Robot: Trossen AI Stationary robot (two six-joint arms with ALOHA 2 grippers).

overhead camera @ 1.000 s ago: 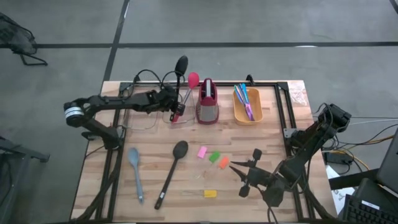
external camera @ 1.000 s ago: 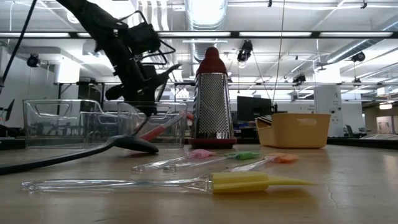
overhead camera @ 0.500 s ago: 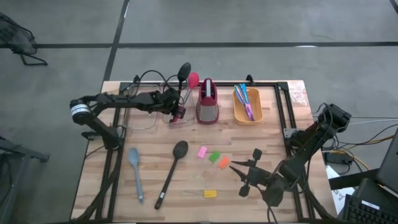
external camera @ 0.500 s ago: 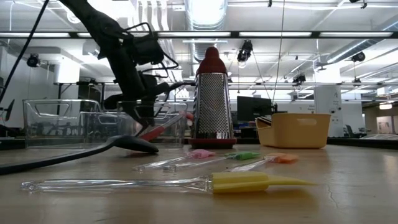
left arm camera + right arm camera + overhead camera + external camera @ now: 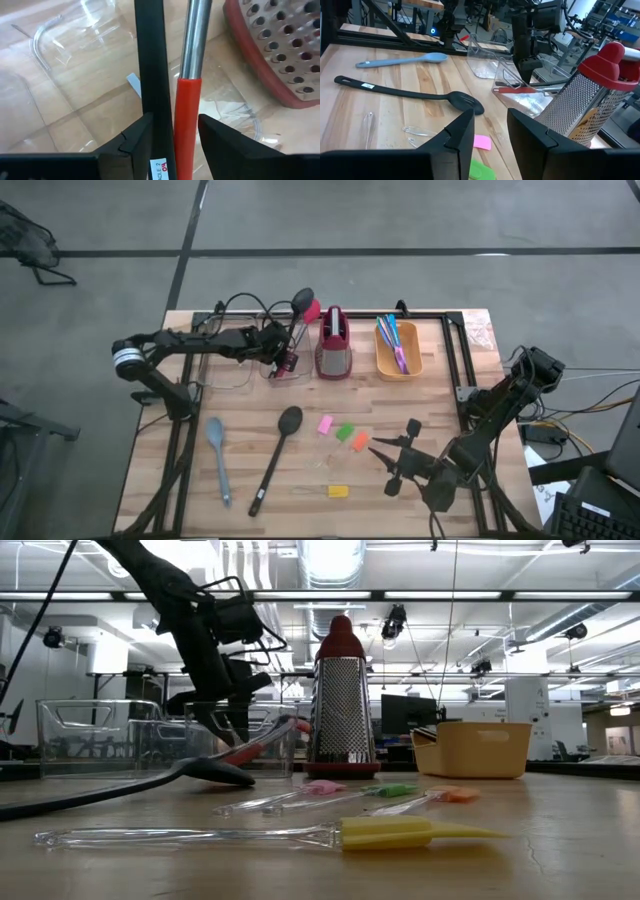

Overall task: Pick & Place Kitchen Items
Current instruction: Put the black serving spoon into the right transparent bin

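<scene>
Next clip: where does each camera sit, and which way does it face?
High: overhead, straight down on table; both arms.
Low: table height, level toward grater; left arm from above.
Left wrist: past own pincer at two handles in clear bin.
Right wrist: past own pincer across table.
Shared: grater, low and right wrist.

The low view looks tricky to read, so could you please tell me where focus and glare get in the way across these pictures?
Low view: the near yellow block and its clear handle look soft, and bright ceiling strips dominate the background. Left wrist view: the clear bin throws pale reflections over the wood, and the left pincer fills the foreground around the red handle. High view: even light, faint shadows.
</scene>
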